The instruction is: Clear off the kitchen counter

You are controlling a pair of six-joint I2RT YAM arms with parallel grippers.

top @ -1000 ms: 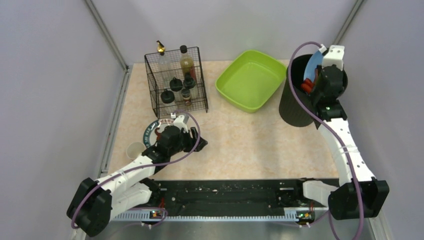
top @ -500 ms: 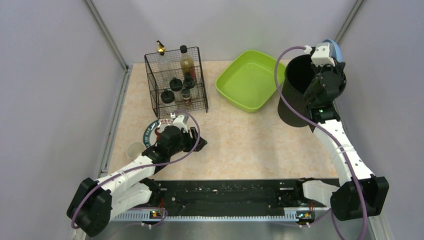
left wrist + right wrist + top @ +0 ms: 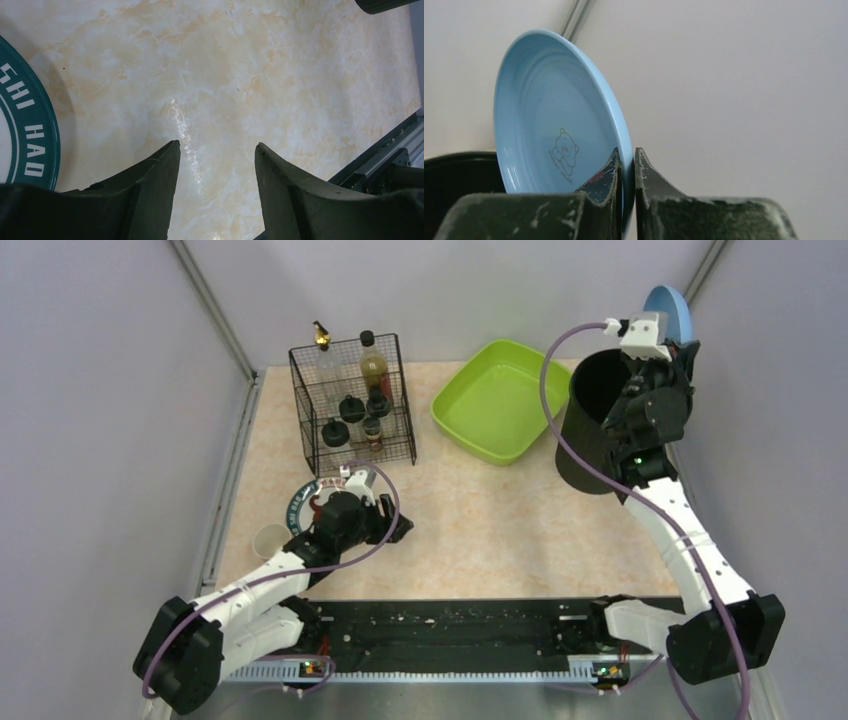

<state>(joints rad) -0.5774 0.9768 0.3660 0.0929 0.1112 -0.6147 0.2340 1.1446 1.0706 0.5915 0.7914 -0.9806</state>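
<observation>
My right gripper [image 3: 626, 152], clamped on the blue plate [image 3: 549, 100], has raised it clear of the black bin [image 3: 590, 440]; I judge scraping done. My left gripper [image 3: 216, 150] hangs spread, empty.

Two arms were seen. The left arm [image 3: 255, 578] and the right arm [image 3: 690, 537] were made of white tubes with black joints. Each had a big round black elbow [image 3: 180, 655]. A thin purple cable [image 3: 545, 400] was run along each arm in wide loops. A small white box [image 3: 645, 333] was fixed near the right claw [image 3: 626, 152], and a tiny green light [image 3: 637, 458] was lit below it. The left claw [image 3: 216, 147] was made of two dark, smooth fingers [image 3: 155, 185] with pointed tips. The right claw's black fingers [image 3: 604, 182] were scratched and flecked with grey.
</observation>
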